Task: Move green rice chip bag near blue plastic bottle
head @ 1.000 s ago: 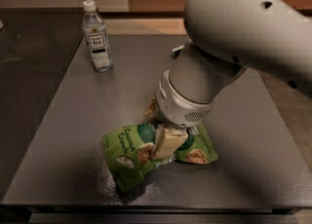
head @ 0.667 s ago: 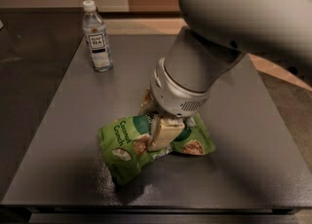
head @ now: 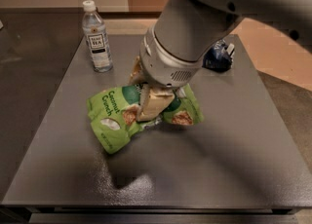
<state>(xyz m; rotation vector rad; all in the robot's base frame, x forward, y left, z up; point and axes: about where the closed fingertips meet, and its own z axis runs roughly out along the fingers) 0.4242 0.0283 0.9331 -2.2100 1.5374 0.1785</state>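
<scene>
Pincer pinching the green rice chip bag at centre frame

The pincer [head: 152,106] comes down from the big arm in the upper middle, its pale fingers [head: 157,102] closed on the crumpled middle of the green rice chip bag [head: 109,117], which bunches around them, left of centre above the grey bench [head: 234,159]. The blue plastic bottle [head: 97,40] stands upright in the upper left, apart from the bag. A dark snack bag [head: 218,57] lies upper right.
</scene>
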